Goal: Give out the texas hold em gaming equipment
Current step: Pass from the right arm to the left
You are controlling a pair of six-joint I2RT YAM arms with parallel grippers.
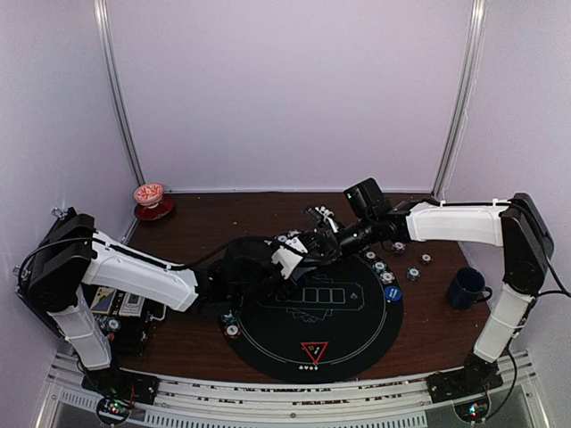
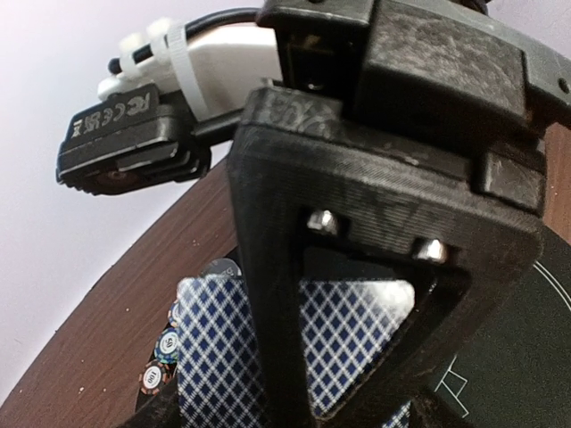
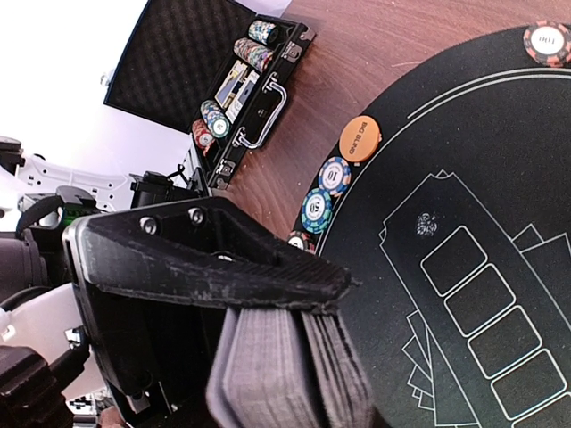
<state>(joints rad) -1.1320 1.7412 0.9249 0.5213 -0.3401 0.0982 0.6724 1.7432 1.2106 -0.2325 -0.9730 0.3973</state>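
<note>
The left gripper is clamped on the deck (image 3: 285, 383), which splays at its free edge. The right gripper has a card (image 2: 214, 357) between its jaws; whether it pinches yet I cannot tell. If the right pulls before its pinch is firm, the card may slip. A slack left grip could spill several cards onto the mat (image 3: 464, 178) beneath.

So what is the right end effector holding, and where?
At most a card, at the free edge of the deck that the left end effector clamps; the exact contact faces are hidden.
</note>
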